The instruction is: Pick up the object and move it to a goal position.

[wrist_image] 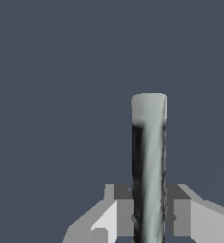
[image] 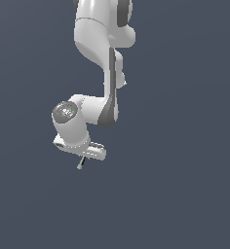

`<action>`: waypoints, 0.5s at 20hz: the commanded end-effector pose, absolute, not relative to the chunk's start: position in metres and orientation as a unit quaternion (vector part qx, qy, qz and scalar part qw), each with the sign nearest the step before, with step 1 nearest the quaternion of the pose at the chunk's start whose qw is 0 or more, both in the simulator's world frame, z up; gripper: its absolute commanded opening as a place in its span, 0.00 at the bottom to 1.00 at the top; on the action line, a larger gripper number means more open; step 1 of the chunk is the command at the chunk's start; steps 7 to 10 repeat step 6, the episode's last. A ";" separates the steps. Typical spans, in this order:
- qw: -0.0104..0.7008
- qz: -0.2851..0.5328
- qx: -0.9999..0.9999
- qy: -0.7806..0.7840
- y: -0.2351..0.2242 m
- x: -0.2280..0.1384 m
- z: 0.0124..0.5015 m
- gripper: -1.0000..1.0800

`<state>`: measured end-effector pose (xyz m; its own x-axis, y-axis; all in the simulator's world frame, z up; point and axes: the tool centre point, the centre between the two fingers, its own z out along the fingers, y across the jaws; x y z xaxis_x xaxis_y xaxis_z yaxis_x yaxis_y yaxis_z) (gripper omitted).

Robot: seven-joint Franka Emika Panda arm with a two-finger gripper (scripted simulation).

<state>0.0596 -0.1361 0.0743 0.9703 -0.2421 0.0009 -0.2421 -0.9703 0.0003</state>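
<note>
Plain dark grey-blue fills both views, with no edge or surface to tell. The arm [image: 100,58] hangs from above, elbow bent, and its jaws are clamped on the rod [wrist_image: 148,161], which juts below the gripper [image: 82,159].

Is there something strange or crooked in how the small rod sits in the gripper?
Nothing stands out. The rod is clamped between the gripper's fingers and sticks straight out beyond them. In the exterior view it pokes down from the gripper at a slight slant, matching the tilted wrist.

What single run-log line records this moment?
phase: carry | hand: shut on rod | rod: sticks out below hand, off any surface | goal: not visible
</note>
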 end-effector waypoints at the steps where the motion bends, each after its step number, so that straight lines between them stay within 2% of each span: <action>1: 0.000 0.000 0.993 -0.121 -0.141 0.057 0.079 0.00; 10: 0.000 0.000 0.993 -0.121 -0.142 0.059 0.079 0.00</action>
